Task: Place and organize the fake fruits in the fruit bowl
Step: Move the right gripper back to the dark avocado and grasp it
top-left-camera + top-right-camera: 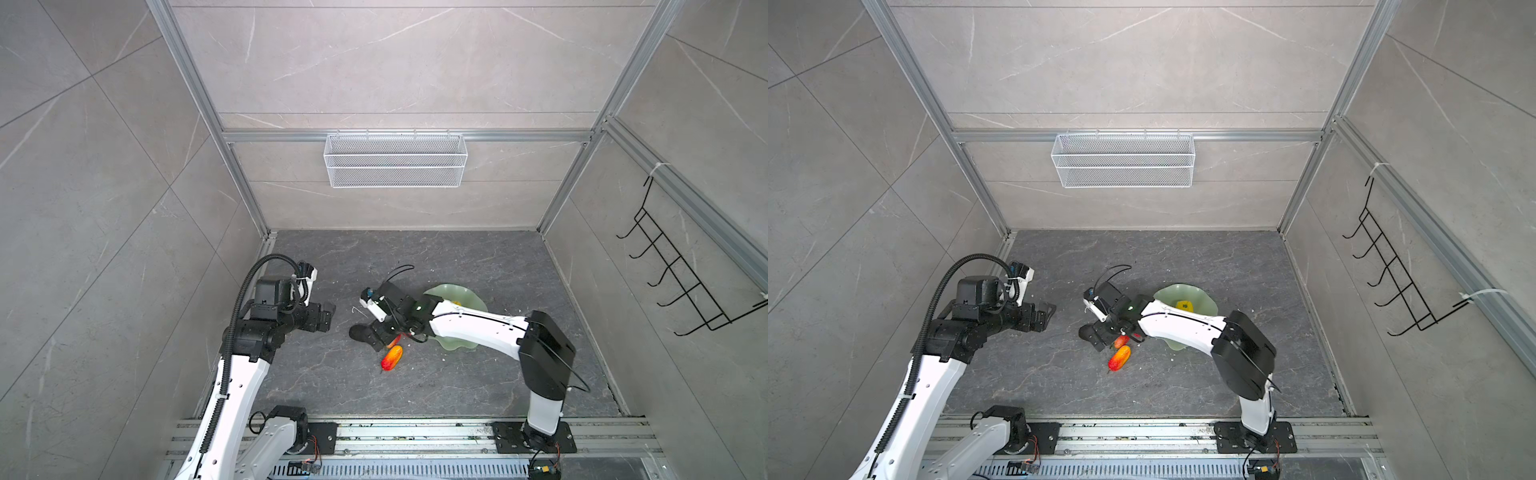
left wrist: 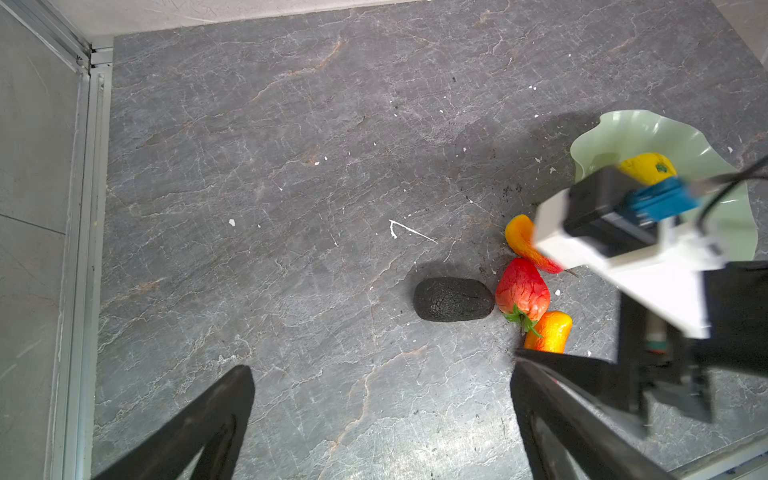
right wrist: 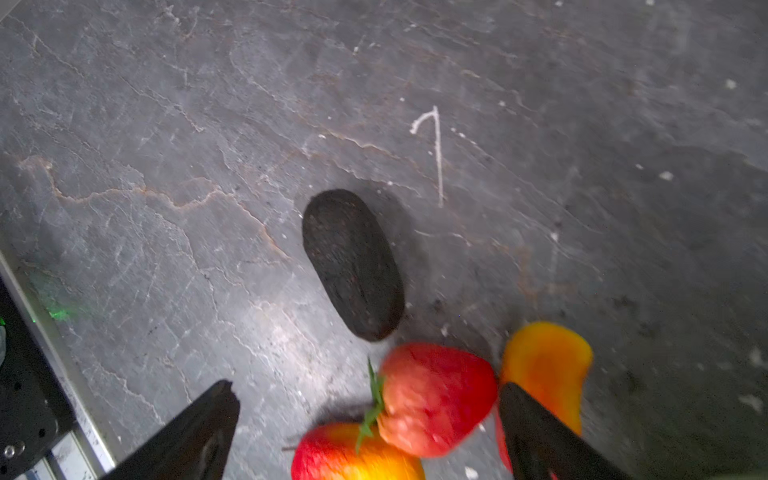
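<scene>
Fruits are found in two places. One, the yellow fruit, is seen lying inside the fruit bowl, which rests on the dark stone counter right of centre and is partly covered in both top views by the right arm. The other four are gathered on the counter just beside the bowl's left rim. The avocado is placed leftmost of the group, lying on its side, with the strawberry just beside its right end; whether the two touch cannot be told. The nearer red-orange fruit is laid on the near side of the strawberry, whose green leaves reach onto it, and the farther red-orange fruit on the far side, between strawberry and bowl. The right gripper is held low over this group with its jaws wide apart; the strawberry is framed between them in the right wrist view, blurred, and is not clamped. The left gripper is held above bare counter to the left of the avocado, well apart from the fruit, jaws likewise spread with nothing between them.
</scene>
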